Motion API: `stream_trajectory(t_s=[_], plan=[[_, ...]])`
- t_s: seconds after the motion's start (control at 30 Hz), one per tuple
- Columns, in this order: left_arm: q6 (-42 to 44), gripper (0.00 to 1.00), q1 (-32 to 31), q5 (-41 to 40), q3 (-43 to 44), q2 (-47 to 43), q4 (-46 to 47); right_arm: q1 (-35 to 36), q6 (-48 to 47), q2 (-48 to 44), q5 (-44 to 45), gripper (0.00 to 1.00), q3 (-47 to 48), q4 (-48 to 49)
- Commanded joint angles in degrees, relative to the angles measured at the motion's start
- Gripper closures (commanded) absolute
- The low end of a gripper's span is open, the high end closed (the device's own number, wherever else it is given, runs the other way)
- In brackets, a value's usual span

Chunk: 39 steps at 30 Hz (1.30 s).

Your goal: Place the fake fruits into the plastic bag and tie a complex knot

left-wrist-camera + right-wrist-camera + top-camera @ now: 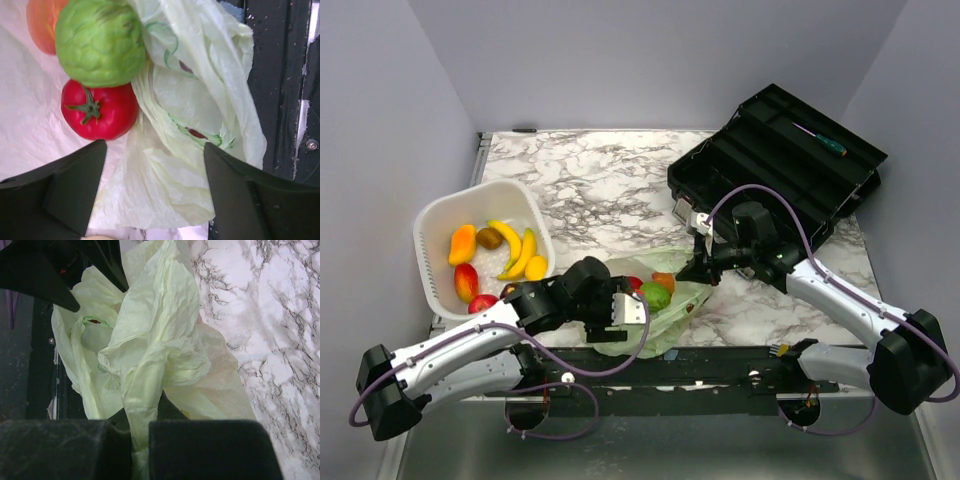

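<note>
The pale green plastic bag (672,312) lies open at the table's near edge. Inside it are a green round fruit (100,42), a red fruit with a green stalk (100,111) and an orange one (41,22). My left gripper (623,310) hovers over the bag's near-left side. Its fingers (67,187) stand wide apart above crumpled bag plastic (195,125), open and clamping nothing. My right gripper (706,268) is shut on a bunched strip of the bag (142,420) at its right edge. More fake fruits, bananas (513,248) and a red apple (466,282), lie in a white basket. No knot shows.
The white basket (438,222) stands at the left. A black open toolbox (780,165) with a screwdriver (822,141) sits at the back right. A dark rail (720,360) runs along the table's near edge, just under the bag.
</note>
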Motion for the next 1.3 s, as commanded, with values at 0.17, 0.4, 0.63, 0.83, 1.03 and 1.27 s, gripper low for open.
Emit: stream_trajectory(t_s=[0.17,0.4,0.63,0.83,1.03,1.27], plan=[[-6.9,0.45,4.5,10.0,5.0,8.3,-2.1,0.6,-1.1,-1.4,1.9,0.99,-0.6,-0.4],[-11.7,0.47,3.9,4.9,4.1,16.0,1.9,0.7,-1.1,-2.7,2.7,0.99,-1.4,-0.9],[-14.5,0.47,3.2,1.9,4.7,22.9,4.8,0.6,-1.2,-2.6,3.3,0.99,-1.3,-1.0],[-14.2,0.82,4.8,2.6,7.5,20.9,0.4,0.6,0.2,-2.4,4.5,0.99,-1.0,-1.0],[-15.5,1.00,14.1,3.4,17.7,10.1,-7.9,0.5,5.4,-3.1,9.5,0.99,0.7,1.1],[-11.8,1.00,25.9,1.9,23.7,-2.0,3.0,0.2,13.9,-5.8,21.9,0.99,7.9,5.8]])
